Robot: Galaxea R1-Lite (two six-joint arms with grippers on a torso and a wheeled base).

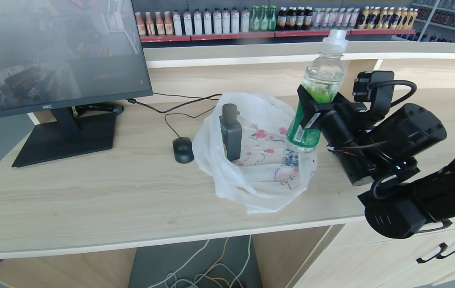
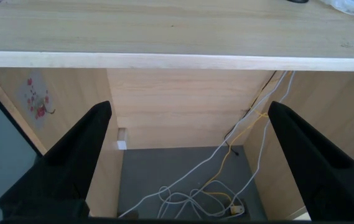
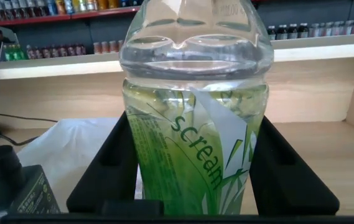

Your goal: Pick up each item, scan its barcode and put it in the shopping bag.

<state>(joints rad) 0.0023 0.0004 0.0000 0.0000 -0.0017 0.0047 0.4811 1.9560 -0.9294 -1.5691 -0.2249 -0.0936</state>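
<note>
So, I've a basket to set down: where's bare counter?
Bare: the near strip of light wooden counter, from the black monitor stand to the white plastic shopping bag. Crowded around the bag: black mouse, right gripper holding a green-labelled bottle.

Plastics on pale wood
We saw a clear glossy plastic drink bottle (image 1: pixel 322 80), a thin crinkled translucent plastic shopping bag (image 1: pixel 267 172), a matt dark bottle (image 1: pixel 231 134), and a smooth matt wood-grain counter (image 1: pixel 91 200).

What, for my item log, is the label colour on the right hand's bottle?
Mostly green with white patches; the bottle label shows best in the right wrist view.
</note>
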